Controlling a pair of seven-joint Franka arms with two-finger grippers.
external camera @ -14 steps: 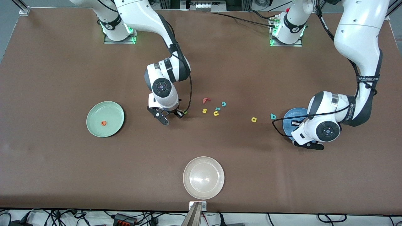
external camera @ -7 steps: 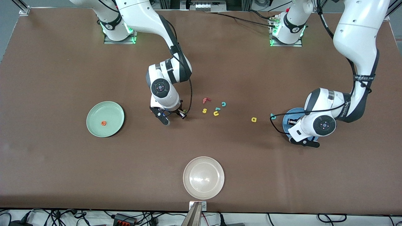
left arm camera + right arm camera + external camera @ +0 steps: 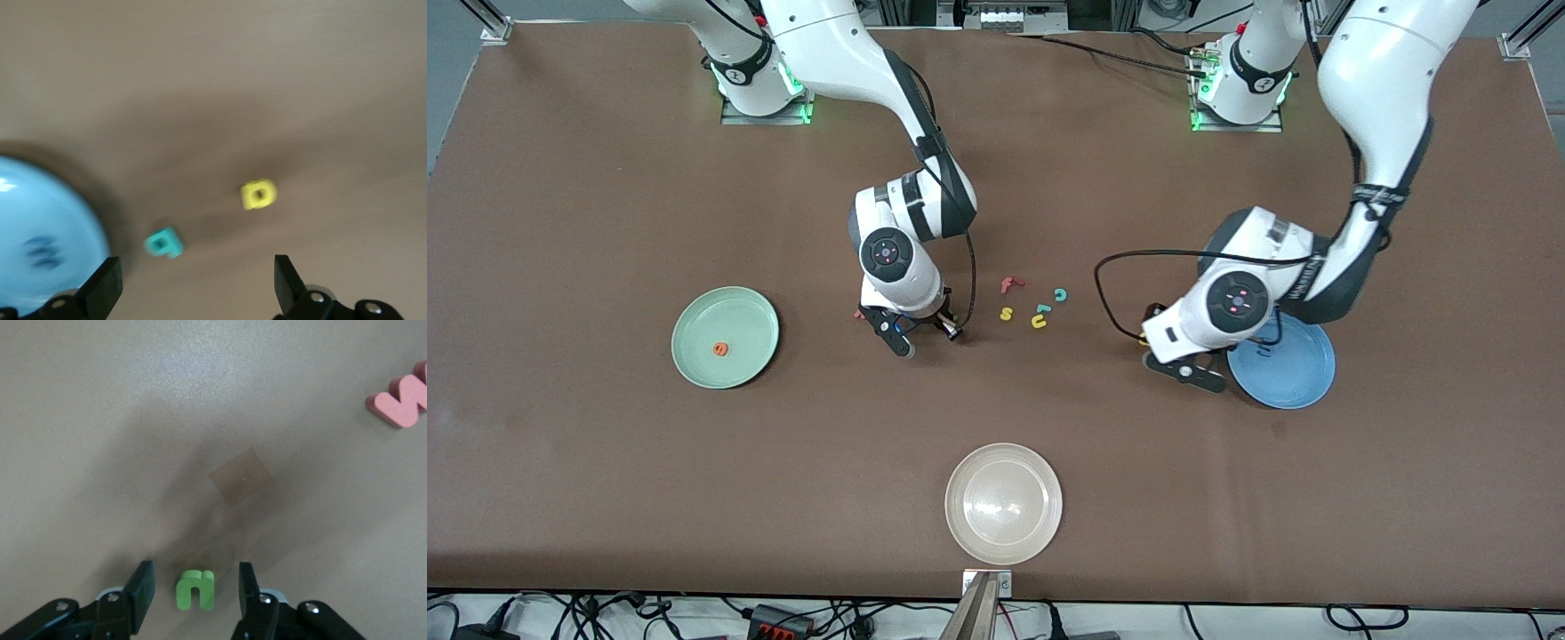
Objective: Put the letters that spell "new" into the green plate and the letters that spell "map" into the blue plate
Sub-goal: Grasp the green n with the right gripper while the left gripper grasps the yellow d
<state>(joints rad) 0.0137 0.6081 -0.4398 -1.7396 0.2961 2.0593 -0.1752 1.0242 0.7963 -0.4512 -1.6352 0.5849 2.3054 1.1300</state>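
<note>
My right gripper (image 3: 195, 590) is open and low at the table, one finger on each side of the green n (image 3: 195, 589), with a gap on both sides. The pinkish-red w (image 3: 400, 401) lies close by. An orange e (image 3: 719, 349) rests in the green plate (image 3: 747, 311). The blue m (image 3: 41, 250) lies in the blue plate (image 3: 60, 200). My left gripper (image 3: 195, 283) is open over the bare table beside that plate, above the teal p (image 3: 163, 243) and the yellow a (image 3: 258, 194). In the front view the left hand (image 3: 1183, 366) hides both letters.
A red f (image 3: 1009, 284), teal c (image 3: 1060, 294), yellow s (image 3: 1006, 313) and yellow u (image 3: 1039, 322) lie in a cluster between the two grippers. A cream-white plate (image 3: 960, 524) sits near the table's front edge.
My left gripper opened over the blue plate, left the m there and swung toward the a and p. The right gripper shifted slightly around the n.
</note>
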